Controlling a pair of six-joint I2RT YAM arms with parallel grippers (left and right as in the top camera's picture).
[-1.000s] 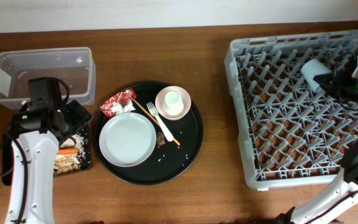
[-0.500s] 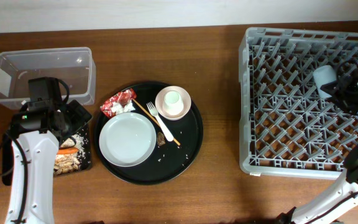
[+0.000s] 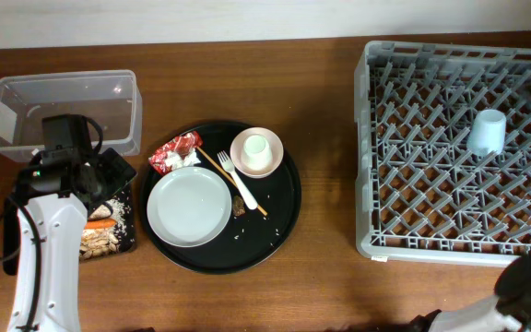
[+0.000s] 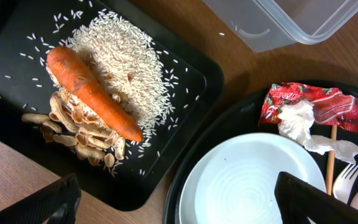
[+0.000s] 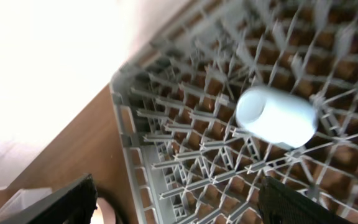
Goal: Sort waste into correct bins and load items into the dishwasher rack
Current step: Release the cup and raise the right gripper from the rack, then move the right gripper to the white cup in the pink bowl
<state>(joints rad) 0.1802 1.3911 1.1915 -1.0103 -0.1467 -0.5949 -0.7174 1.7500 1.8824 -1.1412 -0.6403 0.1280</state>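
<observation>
The light blue cup rests in the grey dishwasher rack, apart from any gripper. My right gripper hangs open above the rack with nothing between its fingers; the overhead view shows it blurred at the right edge. My left gripper is wide open over the gap between the flat black tray and the grey plate. The flat tray holds a carrot, rice and beige scraps. The red-and-white wrapper with tissue lies beside the plate.
The round black tray also carries a pinkish bowl with a white cup inside, a white fork, a wooden stick and a small brown lump. The clear tub stands at the back left.
The right gripper has opened, let go of the light blue cup in the rack and drawn away to the right edge of the overhead view. The rack shifted and squared up. The left arm stayed still.
</observation>
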